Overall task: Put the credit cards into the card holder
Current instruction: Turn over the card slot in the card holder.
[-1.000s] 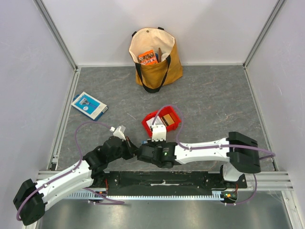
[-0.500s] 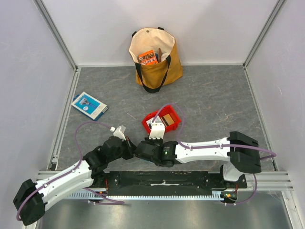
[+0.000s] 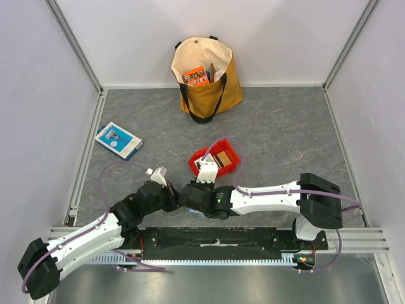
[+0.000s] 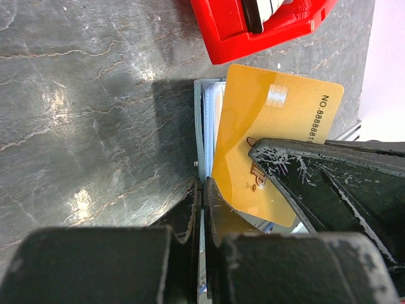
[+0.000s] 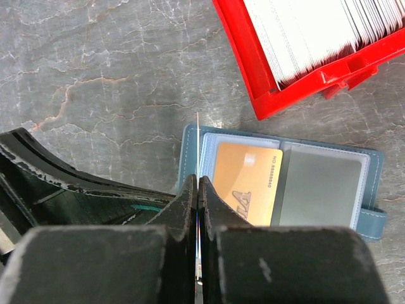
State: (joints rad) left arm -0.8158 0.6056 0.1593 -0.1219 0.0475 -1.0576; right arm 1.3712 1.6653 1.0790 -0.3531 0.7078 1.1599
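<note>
Teal card holder (image 5: 374,190) w/ gold card (image 5: 243,183); red bin (image 5: 253,69) w/ card stack (image 5: 304,31)

Worktop (image 3: 285,126): dark grey, stone-veined, ran wall to wall. Walls (image 3: 266,38): plain pale panels, stood on three sides. Corner posts (image 3: 76,47): bare aluminium. Light was even; shadows soft.
</note>
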